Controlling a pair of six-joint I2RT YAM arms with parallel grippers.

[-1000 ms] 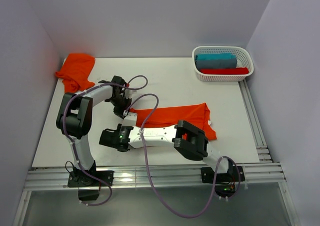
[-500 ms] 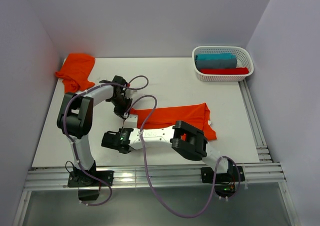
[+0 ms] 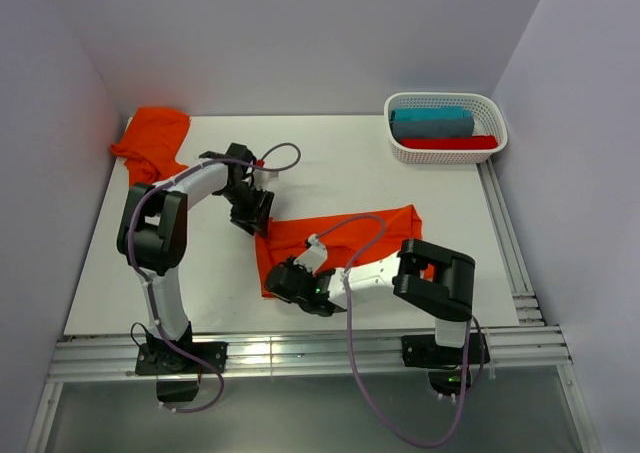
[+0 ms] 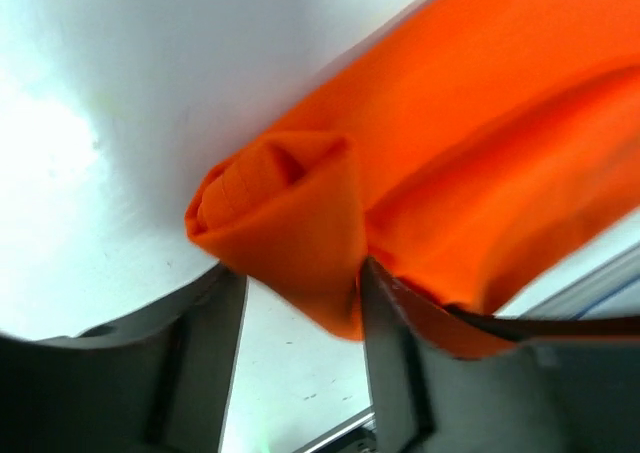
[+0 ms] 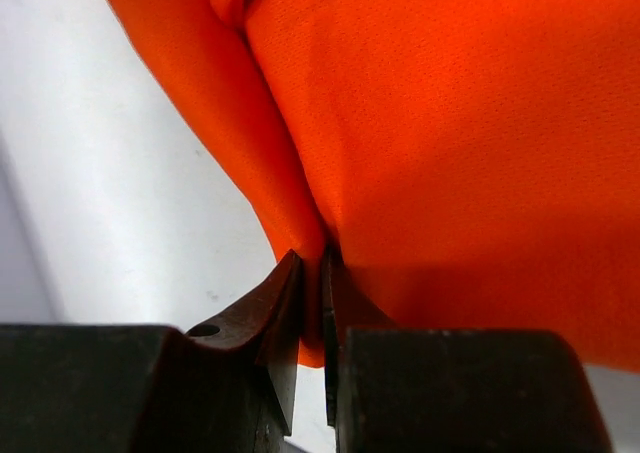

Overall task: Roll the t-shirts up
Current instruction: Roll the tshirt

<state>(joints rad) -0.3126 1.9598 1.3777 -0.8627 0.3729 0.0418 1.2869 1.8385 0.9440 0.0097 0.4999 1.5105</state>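
table: one orange t-shirt lies in a long folded strip running rightward from both my grippers. a second t-shirt is heaped well behind my left gripper, and the white basket stands far off to the right, beyond my right gripper. step in hand, by my judgement: taking up the strip's left end to start the roll; no roll is formed yet. my left gripper sits at the far corner of that end, fingers spread, a bunched fold of cloth lying between them. my right gripper is at the near corner, pressed together on a thin hem. the next move calls for my left to take a fresh hold level with my right, so both corners turn over together and the roll runs straight. against a second ago: my left was clamped and has let go; my right stood spread, clear to the left of the cloth, and has come in and closed; the strip's left end now droops nearer.
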